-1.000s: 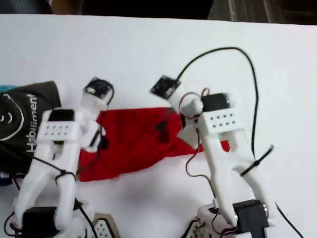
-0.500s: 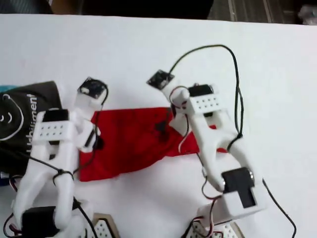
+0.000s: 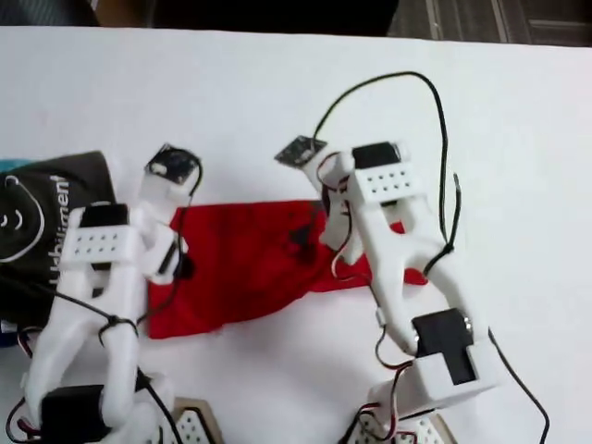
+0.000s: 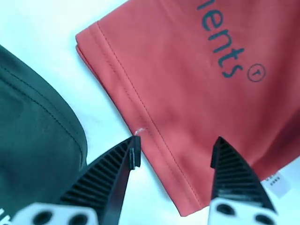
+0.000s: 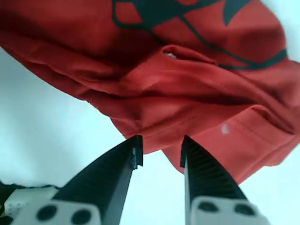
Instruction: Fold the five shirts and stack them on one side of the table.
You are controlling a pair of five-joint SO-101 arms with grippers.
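Note:
A red shirt (image 3: 245, 259) lies folded in a wide strip across the middle of the table, with dark print (image 4: 225, 51) on it. A black shirt (image 3: 51, 217) lies folded at the left edge. My left gripper (image 4: 176, 154) hovers open over the red shirt's stitched end (image 4: 140, 126) on the black shirt's side, one finger over the bare gap between the two shirts. At the shirt's other end my right gripper (image 5: 160, 152) is open by a narrow gap, and the rumpled cloth edge (image 5: 154, 136) sits right at its fingertips.
A bit of teal cloth (image 3: 9, 165) peeks from under the black shirt. A black cable (image 3: 435, 111) loops over the table behind the right arm (image 3: 398, 250). White table (image 3: 277, 92) stretches bare to the back and the right.
The right arm has swung left and back, so its gripper now sits nearer the shirt's middle. The left arm shifted slightly left, then stayed still.

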